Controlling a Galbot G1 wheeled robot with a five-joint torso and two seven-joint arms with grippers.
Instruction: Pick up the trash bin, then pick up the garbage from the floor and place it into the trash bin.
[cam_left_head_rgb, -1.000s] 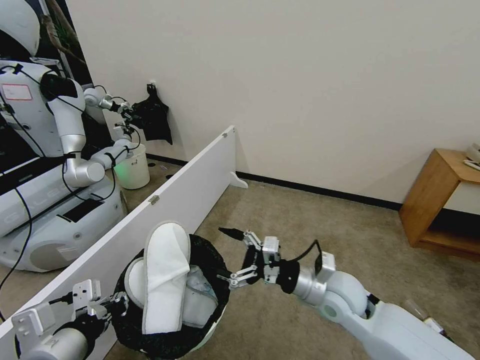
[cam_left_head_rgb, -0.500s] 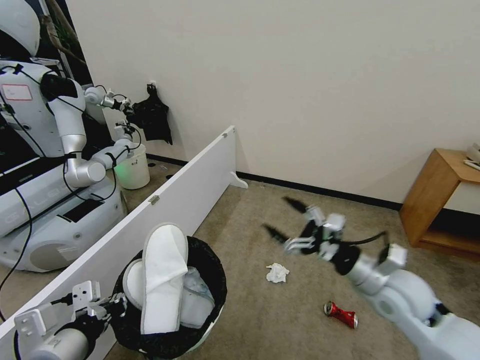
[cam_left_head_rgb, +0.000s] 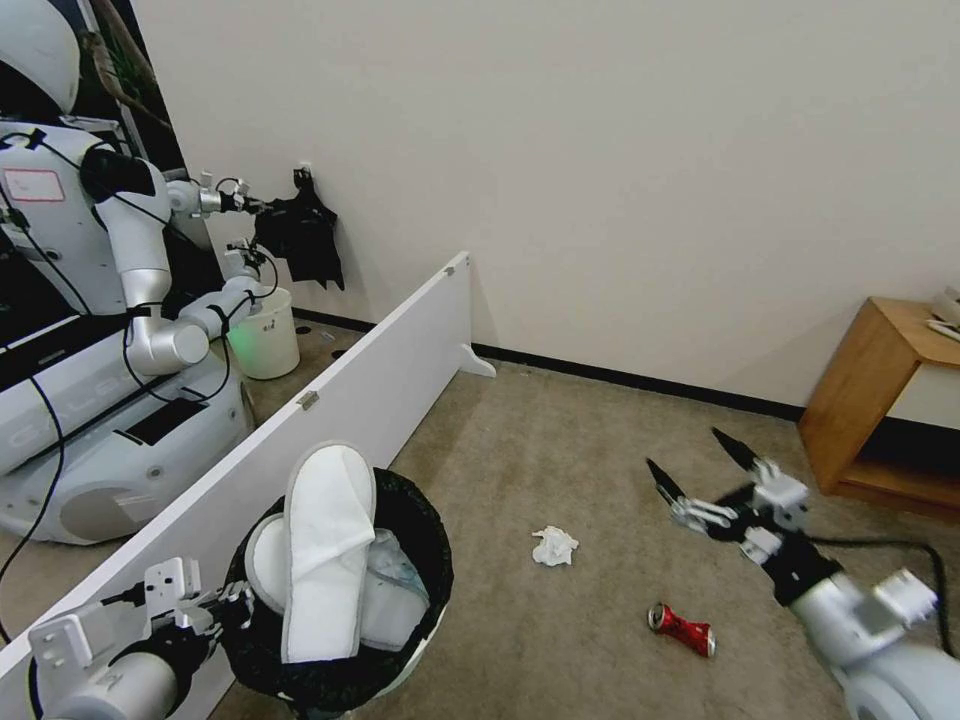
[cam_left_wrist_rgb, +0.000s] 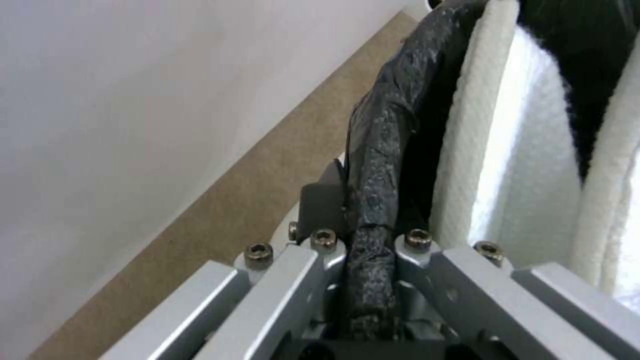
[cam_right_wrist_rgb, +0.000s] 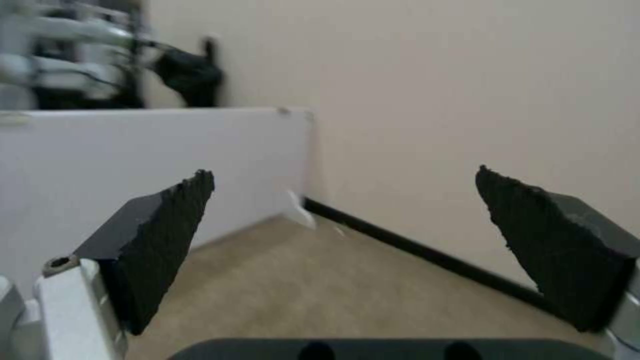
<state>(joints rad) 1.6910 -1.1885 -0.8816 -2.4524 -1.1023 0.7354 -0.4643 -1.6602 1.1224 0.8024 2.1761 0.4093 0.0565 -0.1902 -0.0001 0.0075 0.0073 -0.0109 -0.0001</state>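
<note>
My left gripper (cam_left_head_rgb: 232, 607) is shut on the black-bagged rim of the trash bin (cam_left_head_rgb: 425, 530), held up at lower left. In the left wrist view that gripper (cam_left_wrist_rgb: 365, 240) pinches the crinkly bag rim (cam_left_wrist_rgb: 383, 150). Two white slippers (cam_left_head_rgb: 328, 545) stand inside the bin, seen close as slippers (cam_left_wrist_rgb: 513, 165). On the carpet lie a crumpled white tissue (cam_left_head_rgb: 553, 546) and a crushed red can (cam_left_head_rgb: 682, 629). My right gripper (cam_left_head_rgb: 700, 465) hovers open and holding nothing above the floor, right of the tissue and beyond the can; its black fingers (cam_right_wrist_rgb: 160, 235) stand wide apart.
A low white partition board (cam_left_head_rgb: 340, 400) runs along my left, close behind the bin. Another robot (cam_left_head_rgb: 110, 320) with a plain white bin (cam_left_head_rgb: 265, 335) works beyond it. A wooden side table (cam_left_head_rgb: 885, 400) stands at the right by the wall. Open carpet lies ahead.
My right arm swung from beside the bin out to the right, uncovering the tissue and the can. Its gripper stayed open. The left gripper and bin held still.
</note>
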